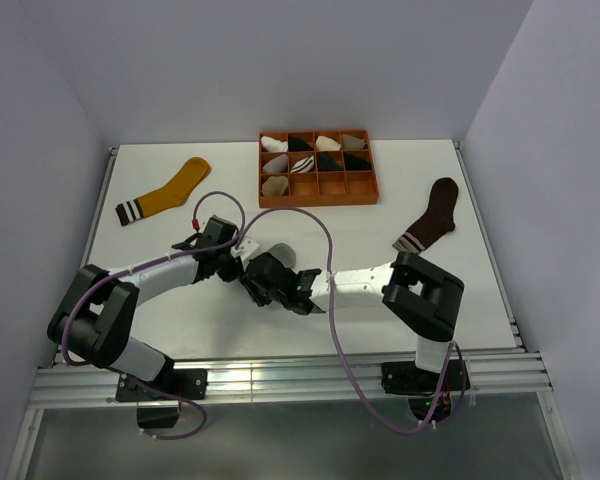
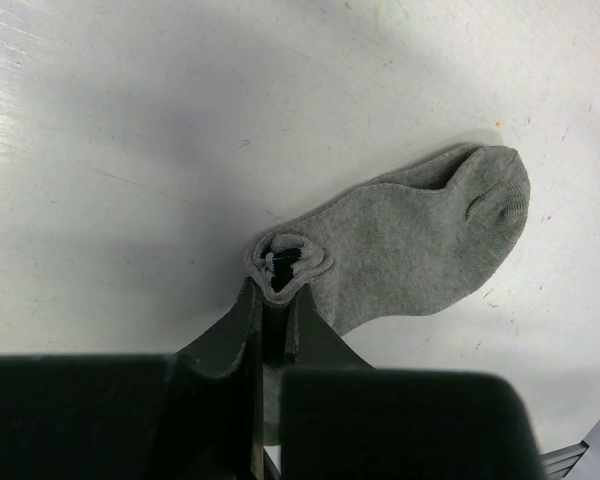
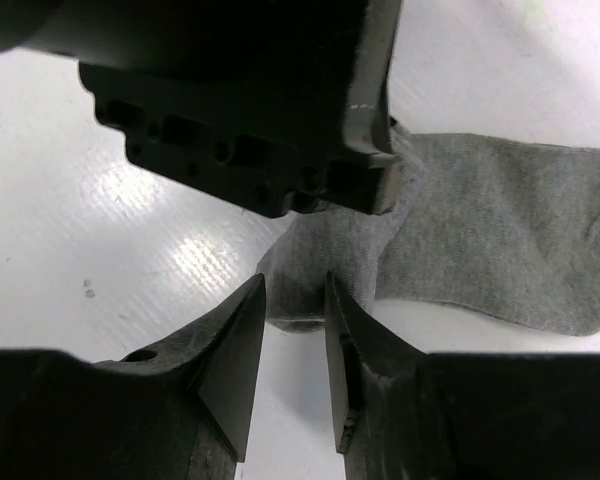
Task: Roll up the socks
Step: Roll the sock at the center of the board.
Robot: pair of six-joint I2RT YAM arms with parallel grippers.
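Right gripper [image 3: 295, 330] first, its dark fingers [image 3: 230, 360] filling the bottom of its own wrist view. They stand a narrow slit apart, tips straddling the bunched near edge of the grey sock [image 3: 500, 240]. Bare table [image 1: 480, 180] shows through the gap lower down, so I read no squeeze there: nothing in its grasp.

Opposite it comes the left gripper [image 2: 277, 295], jaws pressed together on the sock's curled cuff end, a small rosette of fabric pinched right at the tips. That clamp looks like the anchor, holding the core of the roll so the cloth has something to wind around.

The rest of the grey sock lies flat on the table, heel and toe stretched away from the left gripper, unrolled. Laid out like that, it gives the roll a straight run along the foot. By my judgement the rolling has barely begun.

From above, both arms meet nose to nose mid-table over that one sock, two tools on one small bundle, one to hold and one to tuck.

The mustard-yellow sock [image 1: 165, 192] lies flat far left and the dark brown sock [image 1: 432, 222] far right, both well apart from the grippers and untouched. The orange tray [image 1: 318, 203] sits at the far side with small sock bundles [image 1: 302, 164] in its compartments, likely where finished rolls go.
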